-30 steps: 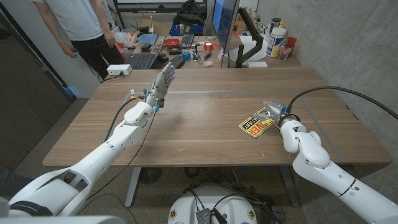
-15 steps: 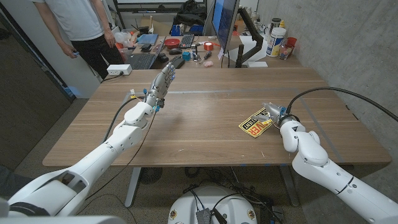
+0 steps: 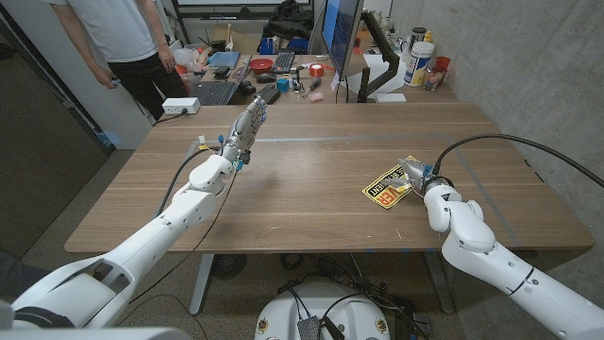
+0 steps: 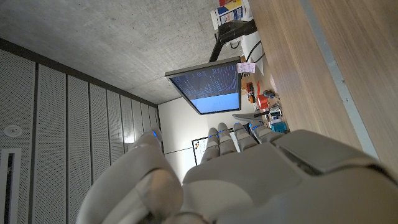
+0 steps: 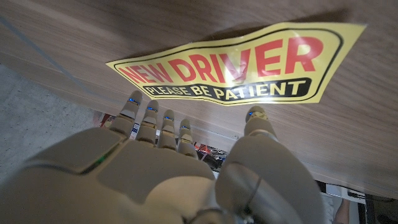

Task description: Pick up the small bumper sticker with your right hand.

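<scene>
Wooden desk (image 3: 311,203) seen from the head camera, with both robot arms reaching over it. The bumper sticker (image 3: 387,188), yellow with a black border and the words "NEW DRIVER – PLEASE BE PATIENT" in red and yellow, lies on the right part of the desk, its edge lifted slightly in the right wrist view (image 5: 242,65). The right hand (image 3: 415,175) is at the sticker's right edge; its fingers (image 5: 157,124) point toward the sticker with the thumb set apart from them, and nothing is gripped. Whether the fingertips touch the sticker cannot be told. The left hand (image 3: 248,123) is raised above the left part of the desk, fingers straight and close together, holding nothing. A person (image 3: 123,38) stands beyond the far left corner, beside a cluttered second desk (image 3: 274,66) with a monitor (image 3: 342,33).
</scene>
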Available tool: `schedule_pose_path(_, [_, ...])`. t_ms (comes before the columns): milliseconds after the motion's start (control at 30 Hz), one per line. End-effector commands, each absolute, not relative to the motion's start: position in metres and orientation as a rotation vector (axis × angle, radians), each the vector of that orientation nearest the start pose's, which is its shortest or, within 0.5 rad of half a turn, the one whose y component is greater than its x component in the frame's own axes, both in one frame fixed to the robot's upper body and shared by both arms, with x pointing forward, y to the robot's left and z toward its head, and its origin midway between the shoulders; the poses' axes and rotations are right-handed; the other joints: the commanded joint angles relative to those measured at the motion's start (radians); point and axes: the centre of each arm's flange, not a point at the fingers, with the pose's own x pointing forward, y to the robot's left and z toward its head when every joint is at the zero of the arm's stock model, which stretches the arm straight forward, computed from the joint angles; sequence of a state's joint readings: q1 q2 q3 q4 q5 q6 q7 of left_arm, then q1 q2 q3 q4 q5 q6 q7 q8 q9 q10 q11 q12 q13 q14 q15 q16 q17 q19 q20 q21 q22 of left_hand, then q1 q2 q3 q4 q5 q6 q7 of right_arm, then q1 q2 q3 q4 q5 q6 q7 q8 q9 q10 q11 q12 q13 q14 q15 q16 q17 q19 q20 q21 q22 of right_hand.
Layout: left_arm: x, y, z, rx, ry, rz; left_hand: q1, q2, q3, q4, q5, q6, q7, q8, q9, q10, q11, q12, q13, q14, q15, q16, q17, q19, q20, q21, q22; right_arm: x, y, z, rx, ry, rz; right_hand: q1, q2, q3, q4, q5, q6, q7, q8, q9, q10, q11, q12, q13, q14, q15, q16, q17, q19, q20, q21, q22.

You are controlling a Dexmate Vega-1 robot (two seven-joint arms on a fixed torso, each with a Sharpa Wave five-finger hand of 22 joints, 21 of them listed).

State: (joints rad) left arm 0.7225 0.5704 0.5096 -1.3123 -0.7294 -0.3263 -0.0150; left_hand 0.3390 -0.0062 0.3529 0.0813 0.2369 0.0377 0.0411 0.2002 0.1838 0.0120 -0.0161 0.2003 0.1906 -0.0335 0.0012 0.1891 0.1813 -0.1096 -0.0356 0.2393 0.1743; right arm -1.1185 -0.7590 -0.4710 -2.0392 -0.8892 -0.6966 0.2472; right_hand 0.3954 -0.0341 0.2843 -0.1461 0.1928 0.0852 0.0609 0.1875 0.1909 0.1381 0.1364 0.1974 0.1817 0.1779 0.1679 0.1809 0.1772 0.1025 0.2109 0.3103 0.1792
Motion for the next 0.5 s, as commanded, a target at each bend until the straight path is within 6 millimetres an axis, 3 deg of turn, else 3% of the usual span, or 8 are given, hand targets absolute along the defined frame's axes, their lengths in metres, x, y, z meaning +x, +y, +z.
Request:
schedule_pose_path(33, [0.6546,0.265,0.0211,-0.012,-0.656,-0.285,0.004,0.007,0.0,-0.004,-0.004,0.008,0.004,0.002,0.004,0.001,-0.004,0.004,0.002,-0.004,0.0,0.001,0.004,-0.004,0.003,-0.007,0.006,0.5558,-0.2621,-0.0787,-1.503,-0.136,-0.204,0.012,-0.007,-0.002,-0.001,0.01,-0.01,0.004,-0.003,0.002,-0.019,0.004,-0.006,0.002,-0.021,0.011,-0.006,0.001,0.003,0.004,-0.006,0.003])
schedule_pose_path(500, [0.6547,0.264,0.0213,-0.011,-0.652,-0.283,0.007,0.01,-0.001,-0.005,-0.004,0.009,0.005,0.001,0.004,0.001,-0.005,0.004,0.002,-0.004,-0.001,0.001,0.004,-0.004,0.007,-0.011,0.006,0.5623,-0.2669,-0.0838,-1.49,-0.111,-0.187,0.017,-0.009,-0.003,-0.001,0.012,-0.019,0.005,-0.002,0.002,-0.031,0.006,-0.007,0.002,-0.027,0.009,-0.003,0.001,0.006,0.004,-0.012,0.003])
